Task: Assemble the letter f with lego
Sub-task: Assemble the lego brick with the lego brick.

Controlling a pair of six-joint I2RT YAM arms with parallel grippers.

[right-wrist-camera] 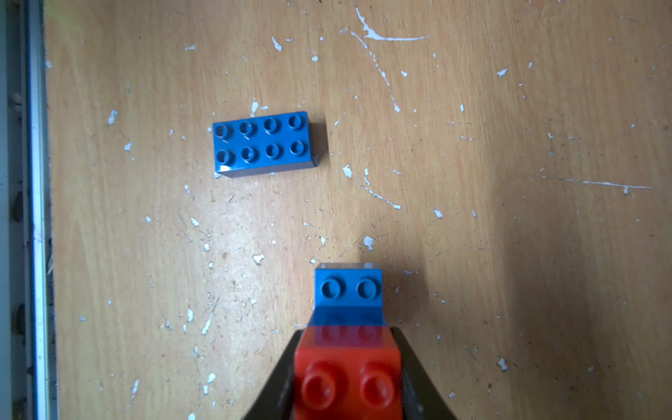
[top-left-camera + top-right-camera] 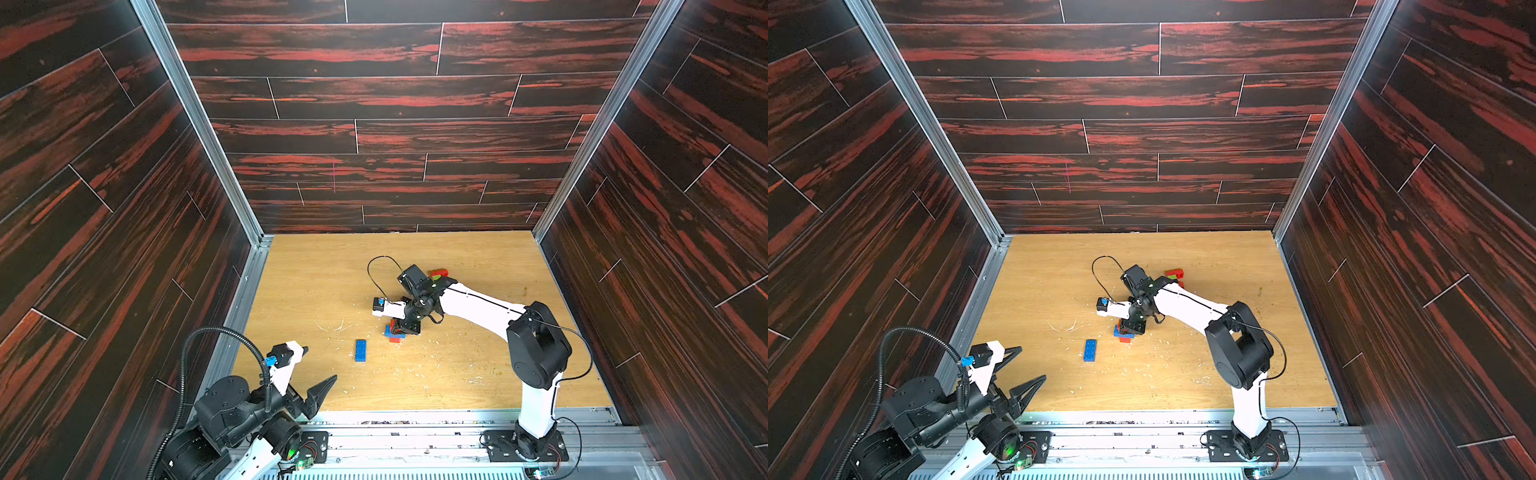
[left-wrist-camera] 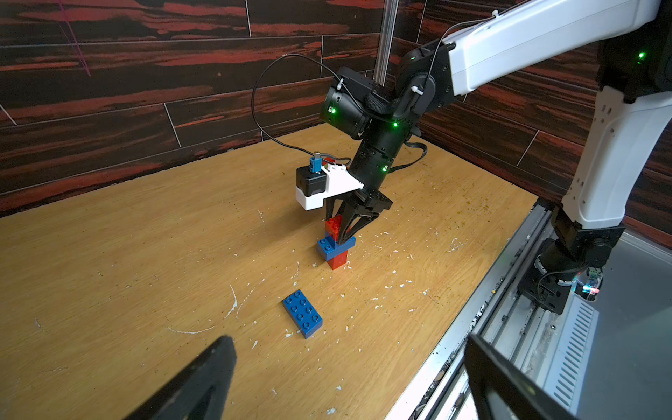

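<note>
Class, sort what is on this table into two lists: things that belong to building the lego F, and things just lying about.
Belongs to the job: red-blue-red stack, clamped by the right gripper; loose blue oblong brick; red brick behind the right arm.

Just lying about: white flecks; pale scratch marks on the table.

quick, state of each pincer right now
Left pincer: open, holding nothing.
Right pincer: closed on the top red brick.
</note>
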